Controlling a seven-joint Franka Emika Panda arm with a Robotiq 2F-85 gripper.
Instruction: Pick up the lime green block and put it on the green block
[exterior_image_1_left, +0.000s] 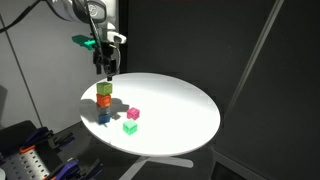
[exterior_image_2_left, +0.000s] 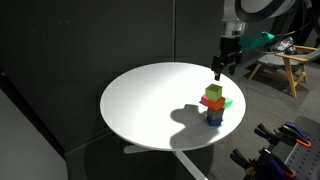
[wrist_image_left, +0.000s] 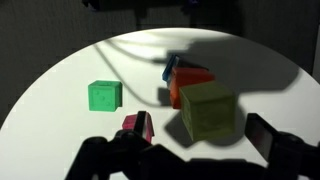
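In an exterior view, the gripper (exterior_image_1_left: 105, 70) hangs just above a stack at the left of the white tabletop (exterior_image_1_left: 185, 105). The wrist view shows its fingers (wrist_image_left: 272, 138) spread wide, holding nothing. The lime green block (exterior_image_1_left: 104, 88) tops the stack, on an orange block (exterior_image_1_left: 104, 100) over a blue block (exterior_image_1_left: 104, 116). To the right, apart from the stack, lie a pink block (exterior_image_1_left: 134, 114) and the green block (exterior_image_1_left: 130, 127).

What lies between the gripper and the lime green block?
Nothing: in both exterior views the gripper hangs above the lime green block, with a bare gap between them.
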